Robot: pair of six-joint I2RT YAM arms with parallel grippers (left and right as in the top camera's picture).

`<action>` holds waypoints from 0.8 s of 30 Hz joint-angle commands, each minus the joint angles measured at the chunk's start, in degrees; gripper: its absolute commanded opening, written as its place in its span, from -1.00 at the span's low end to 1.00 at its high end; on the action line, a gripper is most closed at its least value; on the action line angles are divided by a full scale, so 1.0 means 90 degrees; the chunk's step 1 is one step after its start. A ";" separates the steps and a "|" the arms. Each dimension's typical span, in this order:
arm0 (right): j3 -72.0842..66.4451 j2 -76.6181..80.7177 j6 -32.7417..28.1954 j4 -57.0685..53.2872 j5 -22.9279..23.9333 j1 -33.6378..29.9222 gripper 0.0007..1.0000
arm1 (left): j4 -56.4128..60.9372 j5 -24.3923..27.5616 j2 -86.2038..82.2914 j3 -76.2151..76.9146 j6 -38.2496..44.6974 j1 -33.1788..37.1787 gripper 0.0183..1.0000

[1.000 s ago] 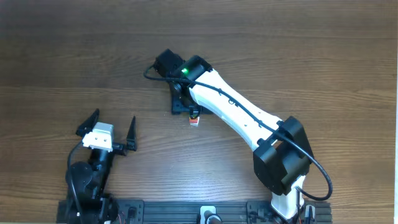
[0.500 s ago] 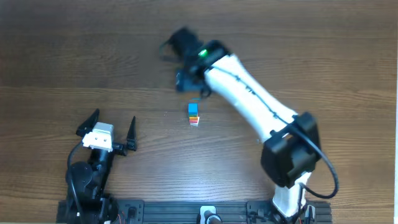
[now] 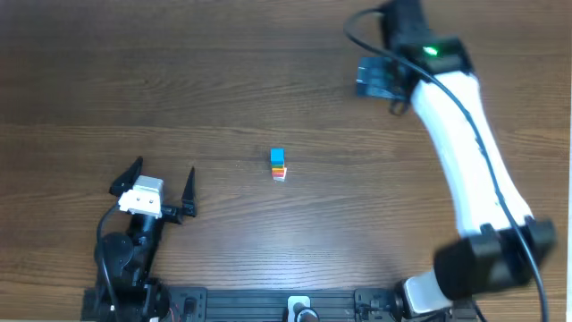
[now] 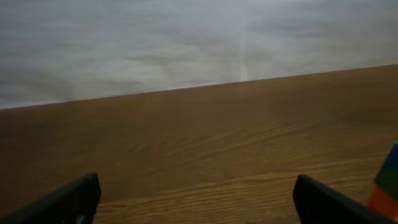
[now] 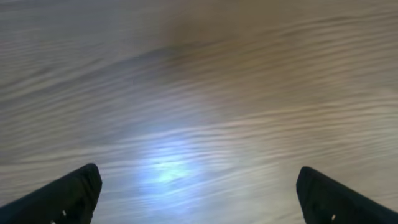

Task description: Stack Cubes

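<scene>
cubes (image 3: pixel 278 165) stacked mid-table (image 3: pixel 89 72), blue on top, standing free. right gripper (image 3: pixel 377 79) open, empty, well apart from cubes. left gripper (image 3: pixel 163 170) open, empty, off to cubes' left. risk: narrow column topples if either arm sweeps close or jolts table.

One bench (image 3: pixel 107 72) carried one stack of cubes (image 3: pixel 278 166). The stack showed three colours from the side, blue, green and orange; its full count could not be told. There were two arms, left arm (image 3: pixel 132 246) and right arm (image 3: pixel 465 152), each with one hand: left hand (image 3: pixel 164 167), right hand (image 5: pixel 199 194).
</scene>
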 commanded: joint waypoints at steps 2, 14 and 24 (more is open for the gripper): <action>-0.1834 -0.1409 -0.0435 0.0826 0.0148 -0.0534 0.99 | 0.0022 -0.0010 -0.0034 -0.0053 0.0092 -0.0022 1.00; -0.5921 -0.6300 -0.1141 0.3689 -0.0826 -0.1275 0.99 | 0.0022 -0.0010 -0.0034 -0.0053 0.0092 -0.0022 1.00; -0.7888 -0.8806 -0.1338 0.4760 -0.1316 -0.1275 0.98 | 0.0022 -0.0010 -0.0034 -0.0053 0.0092 -0.0022 1.00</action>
